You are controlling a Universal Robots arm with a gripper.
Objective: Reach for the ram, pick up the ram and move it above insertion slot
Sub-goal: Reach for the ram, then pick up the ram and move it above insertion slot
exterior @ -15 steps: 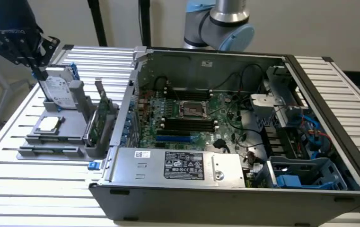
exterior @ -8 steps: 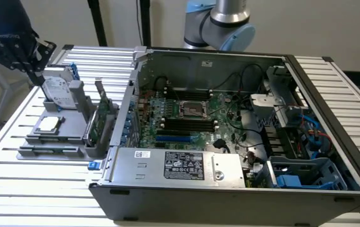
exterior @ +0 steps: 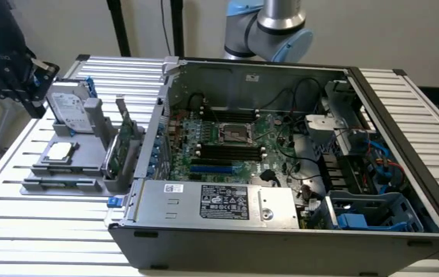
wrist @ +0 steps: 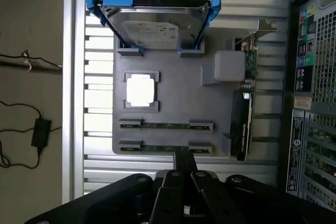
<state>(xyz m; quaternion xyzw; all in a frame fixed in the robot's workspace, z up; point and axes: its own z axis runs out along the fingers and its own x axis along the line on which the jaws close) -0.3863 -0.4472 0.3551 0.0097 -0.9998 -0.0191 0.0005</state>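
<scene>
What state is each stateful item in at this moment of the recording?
Black computer case: open, side panel off.
Silver hard drive with blue clips: standing in grey plastic tray.
Two thin green ram sticks: seated in tray slots, ungripped.
Green expansion card: upright in tray.
Square silver processor chip: flat in tray recess.
Black gripper: hovering above tray.

A slatted aluminium table (exterior: 42, 231) carries a grey holder plate (exterior: 50, 186) near its edge on the exterior view's left and, just beside that, an open computer case (exterior: 281, 245) reaching almost to the edge nearest that camera.
</scene>
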